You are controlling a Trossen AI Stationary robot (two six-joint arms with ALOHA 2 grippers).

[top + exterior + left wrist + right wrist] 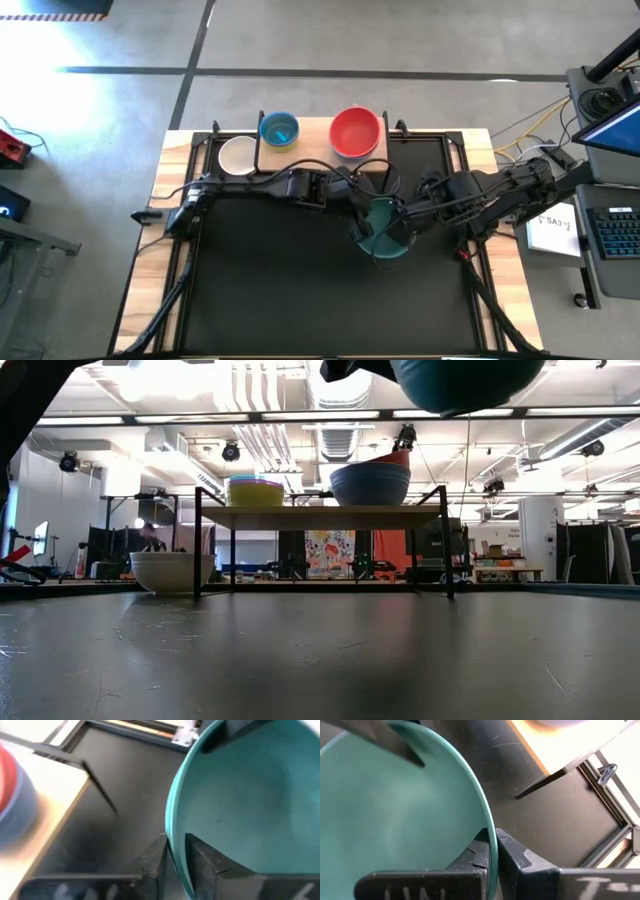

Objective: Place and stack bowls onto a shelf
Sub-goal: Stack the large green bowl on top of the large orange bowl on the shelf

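Observation:
A teal bowl (385, 234) hangs in the air over the table's middle right, with both grippers at its rim. My left gripper (364, 224) is shut on the side toward the table's left, my right gripper (409, 222) on the opposite side. In the low view the teal bowl (465, 385) hangs higher than the shelf (325, 515). On the shelf (312, 142) at the far edge, a blue bowl (278, 130) tops a small stack and a red bowl (355, 132) sits in a lavender-blue one. A white bowl (238, 155) stands on the table at the shelf's left end. My left gripper has the teal bowl's rim (172, 820) between its two fingers, one finger inside the bowl and one outside, slanting down from the table's left. The bowl is lifted clear, mouth up. My right gripper pinches the opposite rim (488, 815) the same way, one finger inside and one outside, slanting down from the table's right.
The shelf's thin black legs (197, 545) stand on the black tabletop near its far edge. Wooden borders (165, 200) run along the table's sides. A monitor, a keyboard and a white sign are beyond the right edge.

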